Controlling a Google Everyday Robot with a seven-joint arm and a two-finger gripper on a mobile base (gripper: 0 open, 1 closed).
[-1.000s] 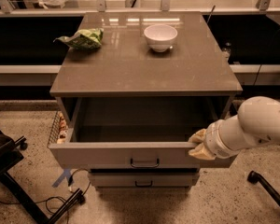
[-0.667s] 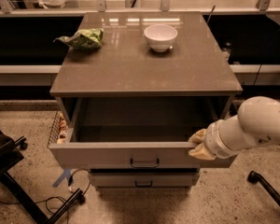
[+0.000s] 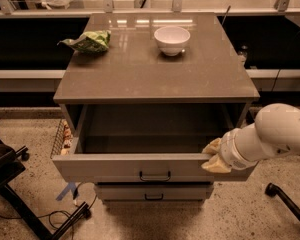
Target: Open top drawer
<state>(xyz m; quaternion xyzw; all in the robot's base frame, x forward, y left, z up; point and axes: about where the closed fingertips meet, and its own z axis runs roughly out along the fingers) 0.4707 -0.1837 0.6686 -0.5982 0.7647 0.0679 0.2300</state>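
The top drawer (image 3: 115, 166) of the grey cabinet stands pulled out toward me, its deep grey interior (image 3: 150, 131) in view and nothing showing inside. Its pale front carries a small dark handle (image 3: 155, 176) at the centre. My gripper (image 3: 213, 156) comes in from the right on a white arm (image 3: 280, 131) and rests at the right end of the drawer's front edge, its cream-coloured tips against the rim. A shorter drawer front (image 3: 154, 193) with a like handle sits shut below.
The cabinet top (image 3: 155, 71) holds a white bowl (image 3: 172, 39) and a green crumpled bag (image 3: 87, 41). A wire basket (image 3: 60, 139) hangs at the cabinet's left. A black chair base (image 3: 20, 194) and cables lie at lower left; another dark leg (image 3: 287, 204) is at lower right.
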